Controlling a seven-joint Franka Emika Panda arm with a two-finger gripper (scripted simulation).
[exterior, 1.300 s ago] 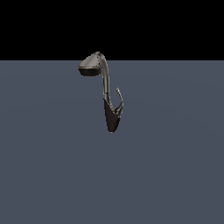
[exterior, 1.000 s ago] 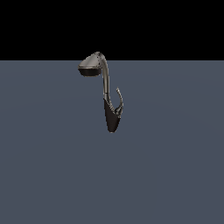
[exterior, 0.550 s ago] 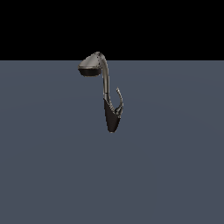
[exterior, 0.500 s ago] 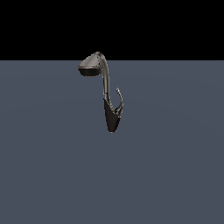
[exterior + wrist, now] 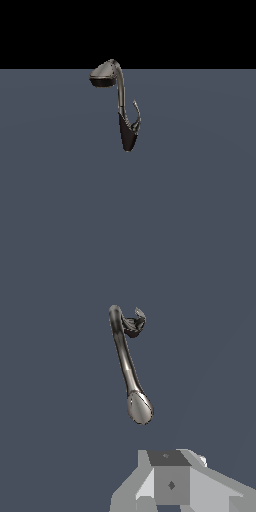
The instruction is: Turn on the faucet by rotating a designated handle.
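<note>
The faucet [image 5: 121, 102] stands on the flat grey surface, with a dark tapered base [image 5: 127, 137], a slim curved neck and a wide flattened spray head [image 5: 103, 75] toward the exterior view's left. The thin hooked handle [image 5: 136, 114] branches up from the base on the exterior view's right. In the wrist view I look down on the faucet [image 5: 125, 361], its spray head [image 5: 139, 408] and the handle [image 5: 139, 316] beyond the neck. The pale body of my gripper [image 5: 172, 483] shows, well apart from the faucet. Its fingers show, tips together. The arm is out of the exterior view.
A plain grey surface [image 5: 60, 190] spreads around the faucet, with a black background [image 5: 200, 30] behind it. No other objects show.
</note>
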